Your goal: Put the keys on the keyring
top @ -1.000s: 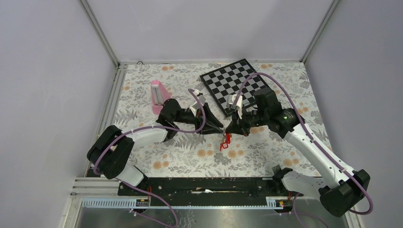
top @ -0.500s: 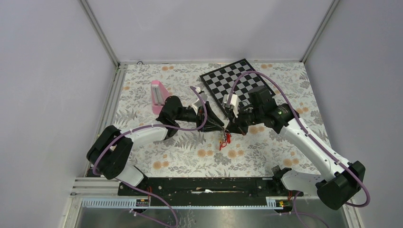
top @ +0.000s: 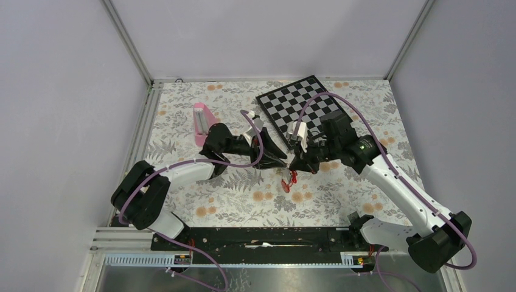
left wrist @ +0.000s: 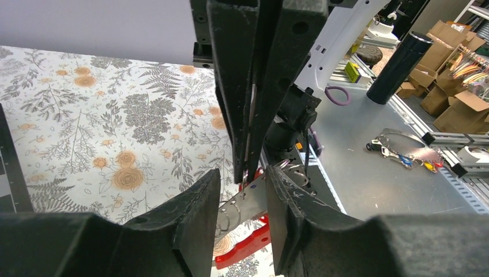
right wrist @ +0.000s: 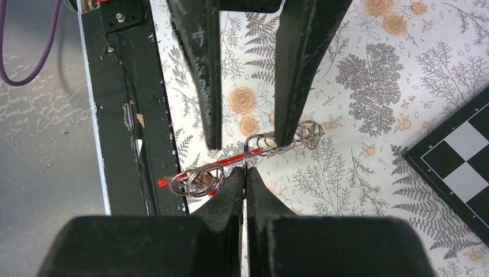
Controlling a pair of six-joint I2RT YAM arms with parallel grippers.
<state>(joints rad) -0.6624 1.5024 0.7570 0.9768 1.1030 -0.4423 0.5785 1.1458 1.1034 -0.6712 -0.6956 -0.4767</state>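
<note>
1. Table [top: 243,201]: floral cloth. Your 2 arms meet over its middle.

2. Checkerboard [top: 286,106]: flat on the cloth at the far side, right of centre.

3. Pink block [top: 201,123]: on the cloth at the far left, well apart from both grippers.

4. Left gripper [right wrist: 249,143]: reaches in from the left. Its fingers [left wrist: 196,213] stand apart. A flat grey metal piece [left wrist: 245,203] spans the gap between them. You cannot tell whether they press on it.

5. Right gripper [right wrist: 245,175]: reaches in from the right, tip to tip with the left one. Its fingers are together, pinched on a thin wire loop [right wrist: 246,151].

6. Keyring [top: 288,180]: between and just below the 2 gripper tips, at the middle of the table. Its red side [right wrist: 228,161] runs crosswise under the left gripper's fingers.

7. Wire coils: 1 cluster [right wrist: 203,180] sits on the red side towards the near rail. A 2nd cluster [right wrist: 305,134] touches the tip of 1 left finger.
</note>
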